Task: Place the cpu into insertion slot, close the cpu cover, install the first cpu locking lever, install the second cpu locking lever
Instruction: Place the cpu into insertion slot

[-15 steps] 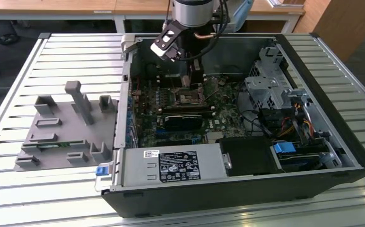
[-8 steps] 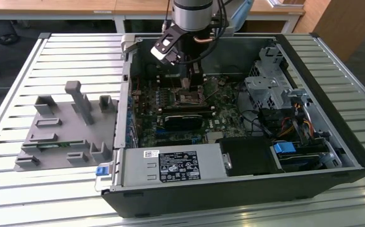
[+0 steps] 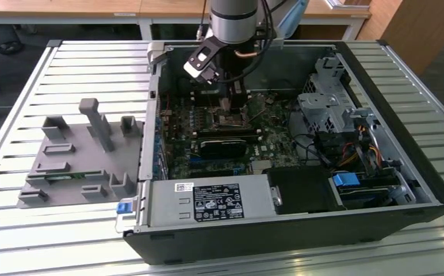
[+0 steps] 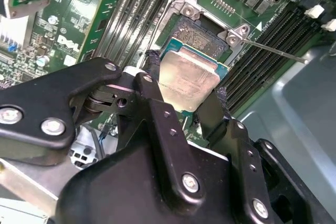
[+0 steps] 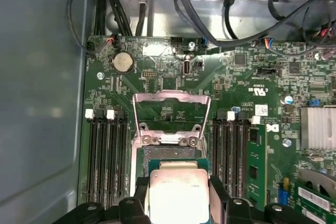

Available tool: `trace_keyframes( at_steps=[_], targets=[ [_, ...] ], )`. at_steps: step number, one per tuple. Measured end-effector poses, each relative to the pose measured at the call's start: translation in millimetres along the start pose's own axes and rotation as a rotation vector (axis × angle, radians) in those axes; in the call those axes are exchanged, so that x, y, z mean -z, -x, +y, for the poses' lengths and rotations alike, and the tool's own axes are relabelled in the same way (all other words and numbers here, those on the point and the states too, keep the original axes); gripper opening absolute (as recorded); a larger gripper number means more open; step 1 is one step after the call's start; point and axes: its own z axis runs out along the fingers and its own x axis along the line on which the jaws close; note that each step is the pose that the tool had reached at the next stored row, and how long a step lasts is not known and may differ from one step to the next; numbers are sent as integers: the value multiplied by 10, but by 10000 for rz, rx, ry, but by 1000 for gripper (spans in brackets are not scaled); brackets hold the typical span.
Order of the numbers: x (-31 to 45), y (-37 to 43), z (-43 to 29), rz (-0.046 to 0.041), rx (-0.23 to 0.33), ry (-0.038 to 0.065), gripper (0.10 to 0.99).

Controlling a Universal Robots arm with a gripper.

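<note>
My gripper (image 4: 186, 80) is shut on the cpu (image 4: 191, 72), a flat square chip with a tan-silver face, one black finger (image 4: 149, 64) on each of two opposite edges. The chip hangs low over the insertion slot (image 4: 202, 32), covering part of its dark centre; I cannot tell whether they touch. In the first wrist view the cpu (image 5: 177, 192) sits just short of the slot (image 5: 170, 153), and the cpu cover (image 5: 171, 98) stands flipped open beyond it. A thin locking lever (image 4: 275, 52) sticks out beside the socket. In the exterior view the gripper (image 3: 230, 108) reaches down into the open computer case.
Memory slots (image 5: 102, 156) flank the socket on both sides. A black rectangular block (image 3: 224, 144) lies close to the socket, with the grey power-supply box (image 3: 210, 201) at the case's near wall. Cables and a drive cage (image 3: 325, 109) fill the exterior view's right. A grey fixture (image 3: 76, 155) stands outside the case.
</note>
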Motion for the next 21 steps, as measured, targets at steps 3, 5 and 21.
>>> trace_keyframes(
  at_steps=[3, 5, 21],
  targets=[
    [-55, -30, -4, -3, -22, -2, 537],
    [-91, -45, -7, -9, -118, 0, 537],
    [-310, -48, -34, -19, -175, 21, 537]
  ],
)
